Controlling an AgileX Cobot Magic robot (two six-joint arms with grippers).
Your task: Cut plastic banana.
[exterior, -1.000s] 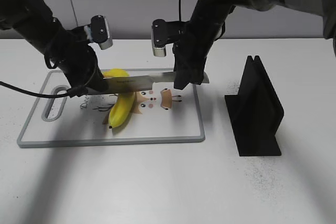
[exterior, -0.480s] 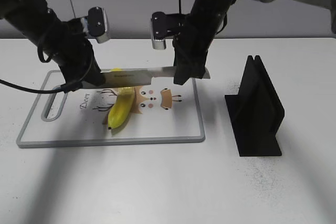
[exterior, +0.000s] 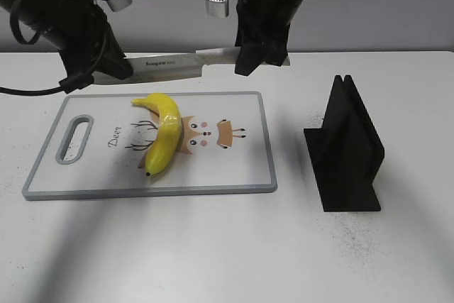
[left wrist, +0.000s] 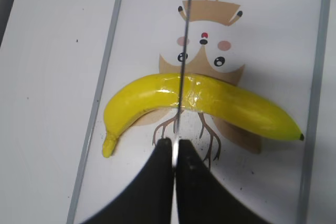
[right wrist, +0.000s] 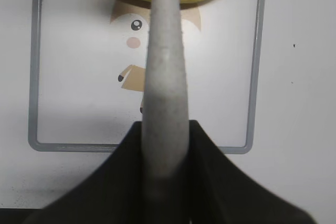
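White bench (exterior: 213,246), grey wall behind. One white cutting board (exterior: 234,168) with grey rim and a cartoon print lies on it; one black slotted stand (exterior: 345,150) sits on the bench to the board's right, well apart. One plastic banana (exterior: 163,133) lies on the board's left-centre, over the print, whole, not touched by anything. Its long axis runs diagonal in the exterior view: stem end up-left toward the far edge, dark tip down toward the near edge, curve bulging right. One knife (exterior: 174,67) held level in the air above the board's far edge, clear of the banana. Left gripper (exterior: 96,76) jaws clenched on the blade's tip end; right gripper (exterior: 248,62) jaws clenched on the grey handle. In the left wrist view the blade edge (left wrist: 181,66) crosses the banana (left wrist: 210,100) mid-length.
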